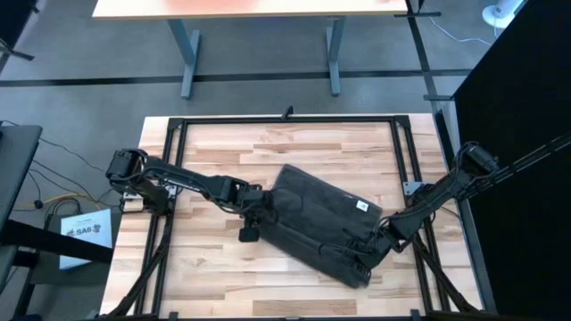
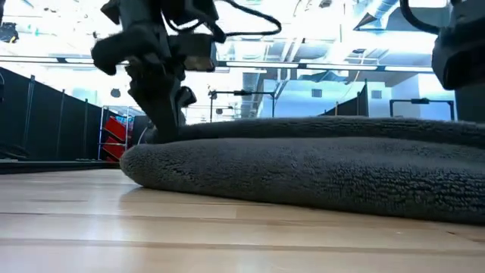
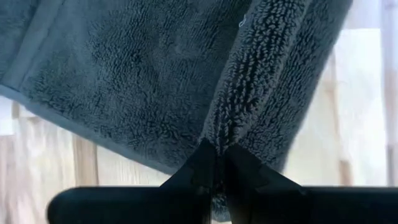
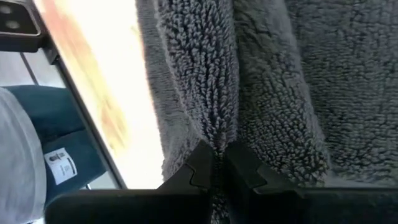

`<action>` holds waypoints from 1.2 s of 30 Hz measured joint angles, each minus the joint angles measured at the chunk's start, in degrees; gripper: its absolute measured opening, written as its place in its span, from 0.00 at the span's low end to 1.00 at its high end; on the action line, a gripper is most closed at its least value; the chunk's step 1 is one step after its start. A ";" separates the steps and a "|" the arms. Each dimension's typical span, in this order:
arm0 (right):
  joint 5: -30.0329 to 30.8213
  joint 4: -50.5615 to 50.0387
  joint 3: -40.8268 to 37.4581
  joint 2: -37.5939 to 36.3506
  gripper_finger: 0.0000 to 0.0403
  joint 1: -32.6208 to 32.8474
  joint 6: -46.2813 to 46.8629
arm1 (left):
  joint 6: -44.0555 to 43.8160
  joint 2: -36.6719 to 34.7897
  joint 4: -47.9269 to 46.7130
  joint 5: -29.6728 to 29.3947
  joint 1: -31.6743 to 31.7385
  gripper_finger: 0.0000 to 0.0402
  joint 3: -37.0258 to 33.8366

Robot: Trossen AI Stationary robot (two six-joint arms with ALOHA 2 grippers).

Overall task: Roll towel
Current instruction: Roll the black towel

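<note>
The dark grey towel [image 1: 317, 218] lies folded and slantwise on the wooden table, with its white tag [image 1: 363, 206] facing up. In the low view the towel [image 2: 303, 163] is a thick flat mound. My left gripper [image 1: 270, 210] is at the towel's left end, shut on it. My right gripper [image 1: 368, 242] is at the towel's near right end, also shut on cloth. The right fingertips are out of the low view. My left gripper pinches a raised ridge of terry [image 3: 219, 127] between its two fingers, at the towel's left end. It comes slanting down from the table's left. The ridge stands up a little and the rest of the towel lies on the table. My right gripper pinches a fold of the towel [image 4: 217, 124] beside its edge, between both fingers. It comes slanting down from the table's right. The cloth around it lies slack on the table.
Black frame rails [image 1: 169, 223] run along the table's sides and far edge. There is bare wood at the far part [image 1: 294, 143] and the near left of the table. A person's leg [image 4: 25, 155] shows beyond the table's edge in the right wrist view. A desk [image 1: 259, 9] stands beyond the far edge.
</note>
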 joint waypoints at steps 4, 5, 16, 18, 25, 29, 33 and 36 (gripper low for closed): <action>0.04 -0.28 -0.88 -0.02 0.02 -1.06 -0.83 | 1.87 0.59 2.51 -0.05 1.83 0.02 -1.75; 0.02 -0.26 -0.85 -0.02 0.02 -1.41 -1.59 | 2.32 0.62 3.30 -0.10 2.18 0.02 -2.16; -0.99 -2.81 -0.81 -2.26 0.25 -6.15 -3.92 | 2.78 1.36 0.53 -0.58 4.98 0.30 -2.61; -0.91 -2.84 -0.77 -4.15 0.30 -6.18 -3.91 | 2.78 0.08 -3.04 -1.13 5.52 0.35 -0.49; -0.35 -5.17 -0.66 -12.02 0.39 -2.73 -1.38 | 2.83 -4.68 -9.80 -2.51 5.76 0.40 2.10; 2.18 -7.41 -0.66 -12.91 0.37 -0.86 -0.52 | 1.99 -5.55 -8.78 -2.50 5.76 0.40 2.10; 3.17 -7.51 -0.64 -10.91 0.35 -1.78 -2.21 | 1.86 -5.14 -5.10 0.59 5.49 0.40 2.12; 3.12 -13.60 -0.66 -8.73 0.33 -3.12 -2.35 | 1.97 -4.04 -2.43 1.42 5.25 0.40 2.14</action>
